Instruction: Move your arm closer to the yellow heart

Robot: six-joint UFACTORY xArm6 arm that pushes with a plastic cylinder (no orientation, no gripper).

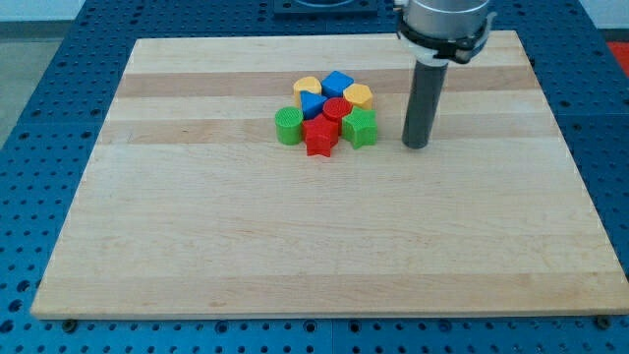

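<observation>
My tip [417, 146] rests on the wooden board [197, 246], to the right of a tight cluster of blocks. The cluster holds two yellow blocks: one at its top left [308, 87], which looks like the heart, and one at its right [359, 95], which looks like a hexagon. There are also a blue cube [337, 82], a second blue block [313, 104], a red cylinder [337, 109], a red star [319, 137], a green cylinder [289, 126] and a green star [360, 127]. My tip stands apart from the green star, the nearest block.
The rod [425, 98] rises from the tip to the arm's grey end [444, 25] at the view's top. A blue perforated table [39, 147] surrounds the board.
</observation>
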